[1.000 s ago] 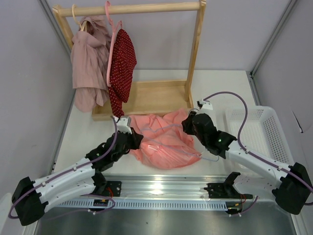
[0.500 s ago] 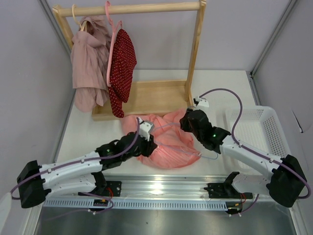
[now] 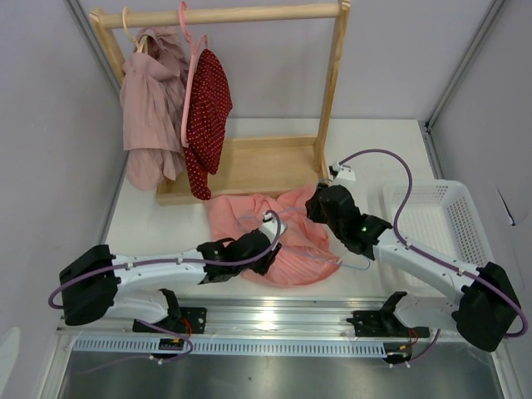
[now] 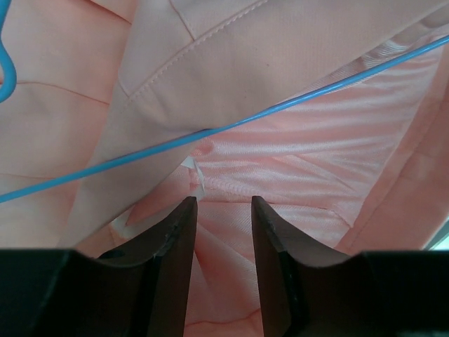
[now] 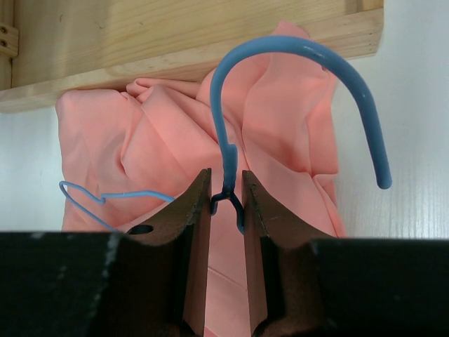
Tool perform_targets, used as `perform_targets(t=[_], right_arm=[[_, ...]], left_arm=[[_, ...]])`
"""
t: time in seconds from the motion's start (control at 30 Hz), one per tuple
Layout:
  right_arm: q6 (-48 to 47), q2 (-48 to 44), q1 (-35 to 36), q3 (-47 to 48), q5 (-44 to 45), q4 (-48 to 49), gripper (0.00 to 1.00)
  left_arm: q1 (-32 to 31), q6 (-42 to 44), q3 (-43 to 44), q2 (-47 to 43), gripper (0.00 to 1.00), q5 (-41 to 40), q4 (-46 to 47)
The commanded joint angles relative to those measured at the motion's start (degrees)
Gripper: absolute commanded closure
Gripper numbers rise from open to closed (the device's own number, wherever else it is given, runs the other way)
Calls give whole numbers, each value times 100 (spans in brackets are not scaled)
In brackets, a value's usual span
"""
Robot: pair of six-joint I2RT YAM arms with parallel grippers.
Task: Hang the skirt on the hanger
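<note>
Salmon-pink and crumpled, the skirt (image 3: 301, 258) lies heaped on the white table (image 3: 145, 233) in the middle of the overhead view, just in front of the base of the wooden rack (image 3: 249, 14). The light-blue hanger (image 5: 295, 43) rests on top of it, and one straight run of its wire crosses the cloth diagonally in the left wrist view. The right gripper (image 5: 226, 175) is clamped on the hanger's twisted neck just below the hook, which arches toward the top of that frame. The left gripper (image 4: 223, 203) hovers low over the fabric with its jaws apart and nothing between them, a folded hem and a seam just beyond its tips. By the look of it, the step in hand is threading the skirt onto the wire. The next move likely calls for pinching the hem near the wire and drawing it over, while the right side keeps the hanger steady. Counted: one skirt, one blue hanger, one rack carrying a mauve garment (image 3: 150, 108) and a red dotted garment (image 3: 208, 108), one pink hanger (image 3: 193, 58), one cream hanger (image 3: 126, 21), and one white basket (image 3: 453, 187) at the right.
</note>
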Motion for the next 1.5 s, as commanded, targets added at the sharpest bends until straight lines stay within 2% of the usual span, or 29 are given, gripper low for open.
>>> perform_targets(t=[0.0, 0.6, 1.17, 1.27, 1.47], right_arm=[[51, -51, -37, 272, 144, 183, 100], [51, -86, -81, 272, 108, 175, 100], [86, -121, -81, 245, 64, 166, 100], [78, -121, -81, 245, 64, 166, 100], [78, -121, -81, 245, 64, 166, 100]], left_arm=[[-66, 174, 242, 102, 57, -308, 238], [-198, 332, 382, 647, 54, -607, 617], [-233, 24, 409, 1236, 59, -1293, 493], [-233, 16, 418, 1307, 63, -1249, 520], [-242, 68, 471, 1202, 87, -968, 590]])
